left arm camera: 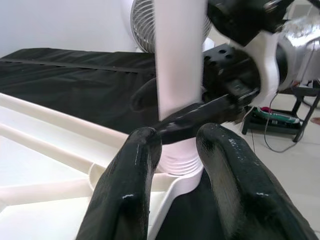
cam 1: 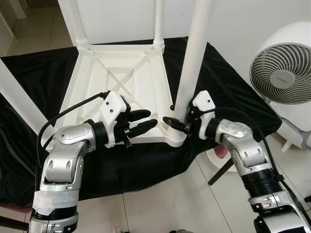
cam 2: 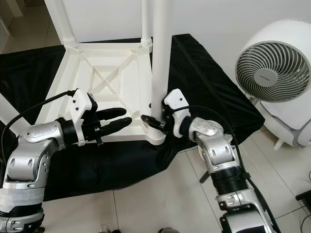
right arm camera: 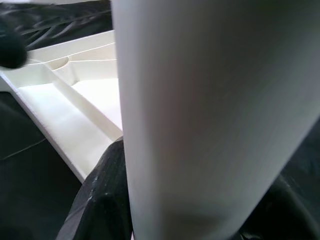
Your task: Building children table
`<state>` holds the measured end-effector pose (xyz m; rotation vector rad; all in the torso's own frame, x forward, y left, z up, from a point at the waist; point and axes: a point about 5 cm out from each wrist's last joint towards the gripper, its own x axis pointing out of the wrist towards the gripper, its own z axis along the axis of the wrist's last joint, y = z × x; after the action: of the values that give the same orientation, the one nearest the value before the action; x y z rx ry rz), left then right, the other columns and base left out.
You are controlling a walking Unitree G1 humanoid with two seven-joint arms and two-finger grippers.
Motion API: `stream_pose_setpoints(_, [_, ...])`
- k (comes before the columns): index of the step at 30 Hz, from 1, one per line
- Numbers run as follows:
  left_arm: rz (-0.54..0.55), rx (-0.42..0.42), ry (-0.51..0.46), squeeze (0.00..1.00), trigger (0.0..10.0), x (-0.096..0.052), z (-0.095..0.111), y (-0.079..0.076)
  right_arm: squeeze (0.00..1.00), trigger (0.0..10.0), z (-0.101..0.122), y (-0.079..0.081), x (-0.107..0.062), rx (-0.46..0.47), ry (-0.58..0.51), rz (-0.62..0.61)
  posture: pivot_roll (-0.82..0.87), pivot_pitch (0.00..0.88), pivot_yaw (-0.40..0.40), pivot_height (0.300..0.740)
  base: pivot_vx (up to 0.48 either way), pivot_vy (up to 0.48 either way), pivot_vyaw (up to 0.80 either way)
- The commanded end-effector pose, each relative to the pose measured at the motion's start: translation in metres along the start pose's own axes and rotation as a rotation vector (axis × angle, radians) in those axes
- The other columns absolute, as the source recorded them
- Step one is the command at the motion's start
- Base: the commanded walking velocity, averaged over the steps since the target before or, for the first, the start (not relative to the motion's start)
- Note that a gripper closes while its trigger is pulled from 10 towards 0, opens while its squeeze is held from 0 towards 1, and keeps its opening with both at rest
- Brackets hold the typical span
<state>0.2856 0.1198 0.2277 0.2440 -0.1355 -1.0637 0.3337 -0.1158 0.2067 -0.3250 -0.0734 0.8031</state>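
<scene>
Left arm bent at the elbow, forearm reaching forward and inward, left gripper (cam 1: 144, 121) level with its two black fingers (left arm camera: 131, 180) a little apart, pointing toward the right gripper, holding nothing. Right arm bent sharply at the elbow, forearm angled inward across the body, wrist turned so the right gripper (cam 1: 176, 122) points left. Its two black fingers (right arm camera: 100, 200) sit on either side of the white table leg (cam 1: 192, 63) low down near its base, closed against it.
</scene>
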Motion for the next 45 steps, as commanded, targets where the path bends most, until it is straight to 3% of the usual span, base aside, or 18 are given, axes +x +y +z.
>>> stream_pose_setpoints(1, [0.268,-0.006,0.018,0.00,10.0,-0.005,-0.002,0.012,0.00,0.0,-0.018,0.000,-0.002,0.029,0.108,-0.116,-0.08,0.114,0.033,0.740,0.000,0.000,0.00])
stream_pose_setpoints(4, [0.270,-0.010,0.024,0.00,10.0,-0.005,-0.002,0.012,0.00,0.0,-0.020,0.000,-0.004,0.044,0.129,-0.242,-0.08,0.114,0.033,0.740,0.000,0.000,0.00])
stream_pose_setpoints(7, [0.270,-0.012,0.025,0.00,10.0,-0.005,-0.002,0.012,0.00,0.0,-0.022,0.000,-0.005,0.055,0.141,-0.277,-0.08,0.116,0.034,0.740,0.000,0.000,0.00])
stream_pose_setpoints(10, [0.264,-0.015,0.040,0.00,10.0,-0.005,-0.005,0.013,0.00,0.0,-0.032,0.013,-0.009,0.169,0.200,-0.616,-0.09,0.127,0.046,0.740,0.000,0.000,0.00])
stream_pose_setpoints(15, [0.263,-0.015,0.043,0.00,10.0,-0.005,-0.005,0.013,0.00,0.0,-0.034,0.018,-0.010,0.191,0.225,-0.687,-0.09,0.127,0.046,0.740,0.000,0.000,0.00])
stream_pose_setpoints(17, [0.264,-0.011,0.054,0.00,10.0,-0.005,-0.006,0.014,0.00,0.0,-0.033,0.022,-0.013,0.197,0.236,-0.929,-0.09,0.130,0.050,0.740,0.000,0.000,0.00])
stream_pose_setpoints(22, [0.266,-0.009,0.061,0.00,10.0,-0.006,-0.006,0.015,0.00,0.0,-0.030,0.026,-0.006,0.207,0.213,-0.916,-0.09,0.133,0.049,0.740,0.000,0.000,0.00])
stream_pose_setpoints(23, [0.270,-0.009,0.065,0.00,10.0,-0.006,-0.006,0.015,0.00,8.9,-0.020,0.027,0.000,0.176,0.158,-0.869,-0.09,0.134,0.048,0.740,0.000,0.000,0.00])
stream_pose_setpoints(26, [0.272,-0.009,0.067,0.00,10.0,-0.006,-0.007,0.015,0.00,8.9,-0.015,0.029,0.005,0.163,0.139,-0.826,-0.09,0.134,0.048,0.740,0.000,0.000,0.00])
stream_pose_setpoints(27, [0.273,-0.009,0.068,0.00,10.0,-0.007,-0.007,0.015,1.00,10.0,-0.010,0.028,0.005,0.166,0.099,-0.813,-0.09,0.134,0.047,0.740,0.000,0.000,0.00])
stream_pose_setpoints(31, [0.276,-0.009,0.069,0.00,10.0,-0.007,-0.007,0.015,1.00,10.0,0.000,0.026,0.004,0.158,0.028,-0.774,-0.09,0.134,0.047,0.740,0.000,0.000,0.00])
stream_pose_setpoints(32, [0.278,-0.009,0.069,0.00,10.0,-0.007,-0.008,0.015,0.00,10.0,0.009,0.028,0.006,0.157,-0.028,-0.685,-0.09,0.134,0.046,0.740,0.000,0.000,0.00])
stream_pose_setpoints(33, [0.280,-0.009,0.069,0.00,10.0,-0.007,-0.008,0.015,0.00,10.0,0.018,0.032,0.008,0.155,-0.080,-0.580,-0.09,0.134,0.046,0.740,0.000,0.000,0.00])
stream_pose_setpoints(35, [0.280,-0.009,0.069,0.00,10.0,-0.007,-0.007,0.015,0.00,10.0,0.022,0.031,0.007,0.140,-0.105,-0.551,-0.09,0.134,0.046,0.740,0.000,0.000,0.00])
stream_pose_setpoints(36, [0.280,-0.010,0.067,0.00,10.0,-0.007,-0.007,0.015,0.00,10.0,0.023,0.030,0.002,0.095,-0.110,-0.411,-0.09,0.136,0.046,0.740,0.000,0.000,0.00])
stream_pose_setpoints(37, [0.280,-0.010,0.067,0.00,10.0,-0.007,-0.007,0.015,0.00,10.0,0.023,0.030,0.002,0.095,-0.110,-0.411,-0.09,0.136,0.046,0.740,0.000,0.000,0.00])
stream_pose_setpoints(44, [0.283,-0.007,0.068,0.00,10.0,-0.007,-0.006,0.015,0.00,10.0,0.008,0.017,-0.014,0.059,-0.015,-0.082,-0.09,0.137,0.048,0.740,0.000,0.000,0.00])
stream_pose_setpoints(45, [0.283,-0.007,0.068,0.00,10.0,-0.007,-0.006,0.015,0.00,10.0,0.008,0.017,-0.014,0.059,-0.015,-0.082,-0.09,0.137,0.048,0.740,0.000,0.000,0.00])
